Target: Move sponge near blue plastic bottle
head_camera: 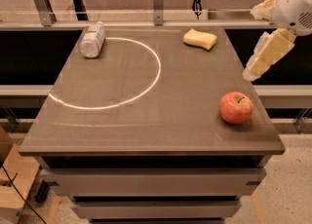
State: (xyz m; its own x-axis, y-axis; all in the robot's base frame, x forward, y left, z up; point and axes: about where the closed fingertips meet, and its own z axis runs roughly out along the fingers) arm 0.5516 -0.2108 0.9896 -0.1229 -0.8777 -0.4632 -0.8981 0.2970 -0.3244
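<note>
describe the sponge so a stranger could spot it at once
On the table, look to the far edge, right of centre: the sponge lies flat there. It is pale yellow with wavy sides, unlike the red apple nearer or the bottle far left; the gripper hangs beyond the right edge.

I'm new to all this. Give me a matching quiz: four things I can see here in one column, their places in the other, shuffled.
1 sponge
2 blue plastic bottle
3 apple
4 end effector

A lying at the far left corner of the table
B in the air off the right edge
C at the far edge, right of centre
D front right, near the edge

Pairs: 1-C, 2-A, 3-D, 4-B
</note>
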